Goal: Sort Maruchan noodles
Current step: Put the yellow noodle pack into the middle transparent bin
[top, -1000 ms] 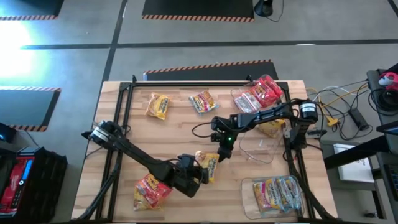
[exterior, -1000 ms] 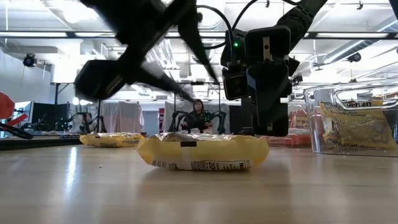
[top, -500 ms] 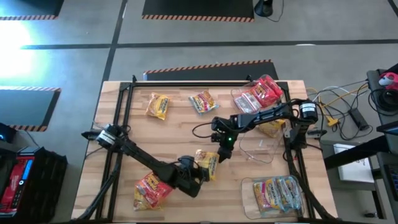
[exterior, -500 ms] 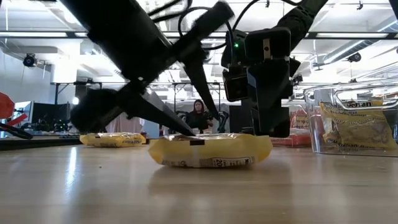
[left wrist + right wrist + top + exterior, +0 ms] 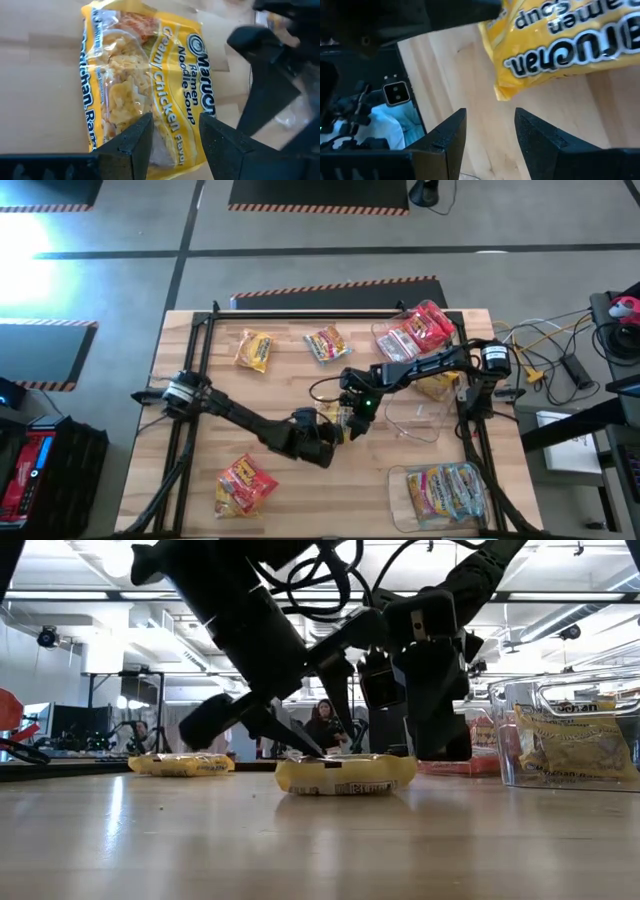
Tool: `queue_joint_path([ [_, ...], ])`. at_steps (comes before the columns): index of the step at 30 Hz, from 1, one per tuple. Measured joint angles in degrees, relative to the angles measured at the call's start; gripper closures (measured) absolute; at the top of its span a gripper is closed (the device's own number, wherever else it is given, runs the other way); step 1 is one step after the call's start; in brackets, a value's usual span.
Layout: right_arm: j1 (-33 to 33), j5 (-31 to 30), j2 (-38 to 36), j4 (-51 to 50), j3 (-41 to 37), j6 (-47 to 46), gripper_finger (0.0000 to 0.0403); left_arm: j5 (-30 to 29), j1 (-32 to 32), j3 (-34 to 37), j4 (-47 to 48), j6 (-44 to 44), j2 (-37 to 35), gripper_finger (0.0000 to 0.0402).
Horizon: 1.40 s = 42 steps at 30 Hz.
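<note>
Left gripper point(image 5: 338, 430) sits near the table point(image 5: 190, 470) centre, low over a yellow packet point(image 5: 337, 420). In the left wrist view its fingers point(image 5: 135, 142) stand apart, straddling one edge of that packet point(image 5: 150, 85), which reads Creamy Chicken; whether the pads are pressing it, cannot tell. In the low view the packet point(image 5: 345, 773) lies flat on the wood with a left fingertip point(image 5: 300, 747) down at its top edge.

Right gripper point(image 5: 357, 427) hangs just beside the same packet, on its right side, pointing down. Right wrist view shows its fingers point(image 5: 447, 137) apart with only bare wood between them; the yellow packet point(image 5: 560, 45) lies just past the tips, not held.

Other noodles: a yellow packet point(image 5: 253, 350) and a red-and-yellow packet point(image 5: 326, 343) lie near the far edge, left of middle. A red-yellow packet point(image 5: 243, 485) lies near the front edge, left of centre. A clear tub point(image 5: 412, 332) at the far right corner holds red packets. Another tub point(image 5: 448, 492) at the front right corner holds light blue and yellow packets. A third tub point(image 5: 425, 412) by the right edge, between those two, has a yellow packet point(image 5: 436, 387) at its far end, partly hidden by the right arm.

A person point(image 5: 320, 726) sits in the room behind the table.
</note>
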<state>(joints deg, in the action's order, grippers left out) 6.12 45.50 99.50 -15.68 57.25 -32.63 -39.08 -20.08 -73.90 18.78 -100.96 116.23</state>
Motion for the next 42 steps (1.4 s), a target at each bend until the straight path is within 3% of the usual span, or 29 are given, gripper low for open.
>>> queue_joint_path([
  [8, 0.30, -0.51, -0.20, 0.08, 0.02, -0.34, 0.0245, 0.03, -0.22, -0.05, 0.24, 12.38, -4.09, 0.0256],
  [13, 0.30, -0.53, -0.24, 0.10, 0.02, 0.26, 0.0245, 4.75, 1.97, 0.54, 1.92, 19.13, -4.27, 0.0256],
  [19, 0.30, -0.53, -0.26, 0.09, 0.02, 0.27, 0.0245, 9.66, 3.11, 5.35, -1.37, 19.55, -5.41, 0.0256],
  [30, 0.30, -0.66, -0.28, 0.09, 0.08, 0.16, 0.0245, 12.91, 3.59, 22.38, -29.42, 15.15, -8.22, 0.0256],
  [35, 0.70, -0.72, -0.28, 1.15, 0.09, -0.86, 0.0245, 13.49, 3.66, 26.44, -35.40, 13.45, -8.24, 0.0264],
  [42, 3.08, -4.59, -0.88, 1.37, 0.11, -1.89, 0.0245, 13.90, 3.99, 27.88, -36.50, 13.43, -8.22, 0.0284],
])
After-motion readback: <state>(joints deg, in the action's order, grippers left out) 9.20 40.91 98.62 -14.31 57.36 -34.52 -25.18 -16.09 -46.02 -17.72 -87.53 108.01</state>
